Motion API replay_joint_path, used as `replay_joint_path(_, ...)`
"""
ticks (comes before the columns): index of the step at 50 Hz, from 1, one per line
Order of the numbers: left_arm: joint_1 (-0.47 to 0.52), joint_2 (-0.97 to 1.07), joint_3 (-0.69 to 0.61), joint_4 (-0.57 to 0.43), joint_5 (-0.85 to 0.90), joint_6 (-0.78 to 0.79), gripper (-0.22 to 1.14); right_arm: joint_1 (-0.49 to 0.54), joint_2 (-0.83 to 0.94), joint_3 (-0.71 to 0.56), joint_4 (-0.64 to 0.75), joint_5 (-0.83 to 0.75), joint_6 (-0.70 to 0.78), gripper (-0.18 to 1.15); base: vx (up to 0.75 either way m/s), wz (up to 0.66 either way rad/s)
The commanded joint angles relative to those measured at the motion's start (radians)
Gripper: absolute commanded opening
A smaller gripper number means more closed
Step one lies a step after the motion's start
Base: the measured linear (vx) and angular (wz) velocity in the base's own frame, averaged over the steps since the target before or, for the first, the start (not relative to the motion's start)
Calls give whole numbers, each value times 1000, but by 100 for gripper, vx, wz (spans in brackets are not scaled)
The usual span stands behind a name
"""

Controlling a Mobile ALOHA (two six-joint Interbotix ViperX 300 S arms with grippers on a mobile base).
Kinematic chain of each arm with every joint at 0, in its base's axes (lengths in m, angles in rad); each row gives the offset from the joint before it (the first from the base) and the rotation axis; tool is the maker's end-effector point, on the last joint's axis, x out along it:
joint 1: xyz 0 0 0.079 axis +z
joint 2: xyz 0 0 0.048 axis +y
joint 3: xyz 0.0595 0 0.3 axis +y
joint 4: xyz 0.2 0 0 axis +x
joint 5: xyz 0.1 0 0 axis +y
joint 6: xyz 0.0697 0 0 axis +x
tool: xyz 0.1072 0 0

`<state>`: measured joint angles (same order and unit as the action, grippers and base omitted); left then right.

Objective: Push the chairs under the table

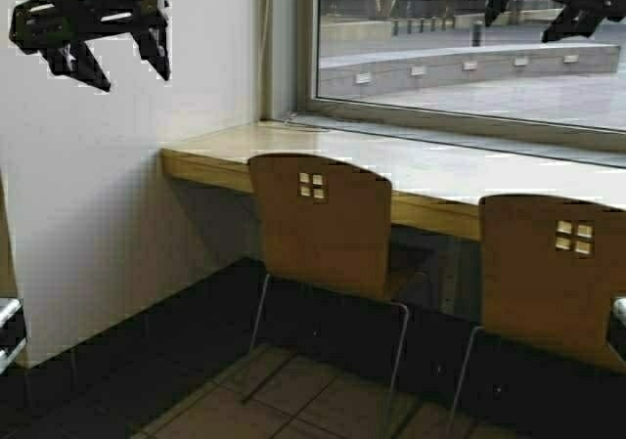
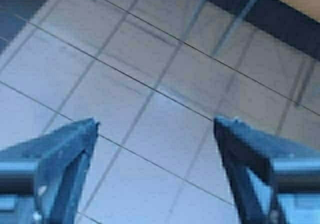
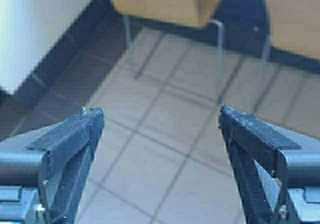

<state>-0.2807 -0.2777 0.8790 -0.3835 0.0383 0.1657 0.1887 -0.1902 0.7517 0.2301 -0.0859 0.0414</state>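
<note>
Chairs are what I'm here for: the left chair [image 1: 323,219] sits mid-frame and the right chair [image 1: 553,273] at the lower right edge, both facing the table [image 1: 245,151] but with backrests clear of its front edge. I judge neither is pushed in yet. My left gripper [image 1: 117,63], upper left, and right gripper [image 3: 160,129] hang spread wide, holding nothing, well apart from both.

I stand in a café-style seating area: a window-side counter table [image 1: 430,170], plywood chairs [image 1: 323,224], tiled floor [image 3: 165,134], street outside the window [image 1: 469,38].
</note>
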Motion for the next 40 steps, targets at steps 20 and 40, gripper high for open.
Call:
replay_joint_path(20,-3,28,-8,-3,-6,-26,99,-5,23,-32,9,17,-2,101,-34,-34)
replay_joint_path(40,-3,32,-12,-3,-3,-37,99,-5,58,-49,17,71,2,101,-28,-18)
